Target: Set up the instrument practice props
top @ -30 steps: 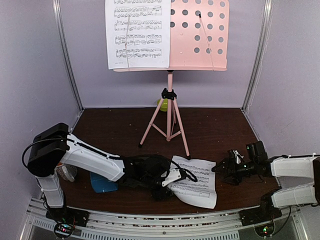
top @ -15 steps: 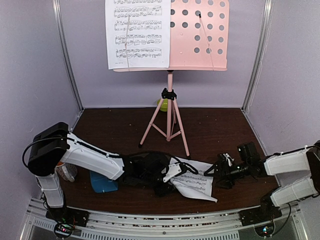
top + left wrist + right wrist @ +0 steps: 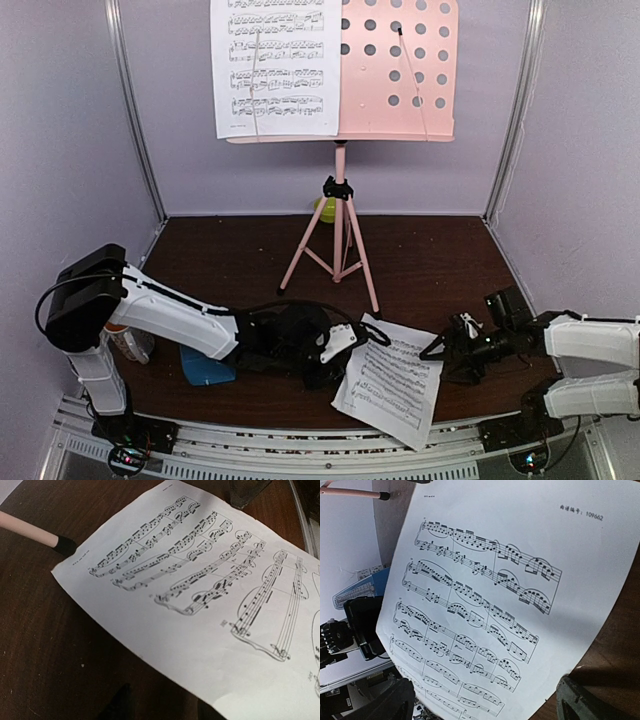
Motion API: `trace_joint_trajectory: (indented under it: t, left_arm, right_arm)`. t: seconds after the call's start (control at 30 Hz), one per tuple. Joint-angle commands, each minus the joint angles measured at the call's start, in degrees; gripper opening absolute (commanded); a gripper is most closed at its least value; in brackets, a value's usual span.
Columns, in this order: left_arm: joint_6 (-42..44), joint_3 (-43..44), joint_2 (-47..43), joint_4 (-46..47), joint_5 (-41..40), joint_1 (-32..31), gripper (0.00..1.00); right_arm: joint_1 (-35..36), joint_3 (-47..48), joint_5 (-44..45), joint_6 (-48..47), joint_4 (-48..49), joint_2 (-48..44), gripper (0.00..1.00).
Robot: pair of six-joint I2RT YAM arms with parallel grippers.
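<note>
White sheet-music page (image 3: 392, 388) lies loose on the dark brown worktop (image 3: 440, 270) at the front, between the two arms. It is turned at a slant, and its near corner pokes past the worktop's front edge.

The left claw (image 3: 338, 358) sits low at the page's left edge. The left wrist view shows only two dark finger stubs at the bottom of the picture, with the paper's edge just beyond them. I cannot tell whether this claw is pinching the sheet or only standing beside it.

The right claw (image 3: 442, 355) is at the page's right edge. Its jaws are spread wide and hold nothing, and in the right wrist view the printed staves fill the space ahead of them.

A blue metronome (image 3: 205, 366) stands on the worktop just behind the left forearm, partly hidden by it.

The pink music stand (image 3: 380, 122) stands upright on its tripod at the back centre. A second printed page (image 3: 275, 65) rests on the left half of its perforated desk, and the right half is bare. A lime-green bowl (image 3: 321, 209) peeks out behind the stand's pole.
</note>
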Motion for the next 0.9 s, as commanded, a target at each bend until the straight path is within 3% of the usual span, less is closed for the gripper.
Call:
trace_joint_trajectory:
  t: [0.0,0.1,0.3,0.73,0.87]
  left_arm:
    - [-0.9,-0.7,-1.9,3.7,0.6,0.6,0.42]
    - [-0.8,-0.5,-1.9,3.8,1.2,0.6,0.39]
    - [0.9,0.1,-1.3,4.6,1.2,0.6,0.48]
    - [6.6,4.5,2.1,4.8,1.3,0.5,0.96]
    - [12.7,5.2,2.3,4.8,1.3,-0.2,0.98]
  right_arm:
    - [-0.7,-4.6,6.6,0.6,-9.9,1.1,1.00]
    - [-0.7,-4.5,6.6,1.5,-10.6,-1.0,1.00]
    - [-0.7,-3.8,6.4,4.0,-6.5,0.9,1.00]
    - [-0.7,-2.3,6.6,3.5,-4.7,3.9,1.00]
    - [-0.7,-2.1,6.6,2.8,-5.2,4.1,1.00]
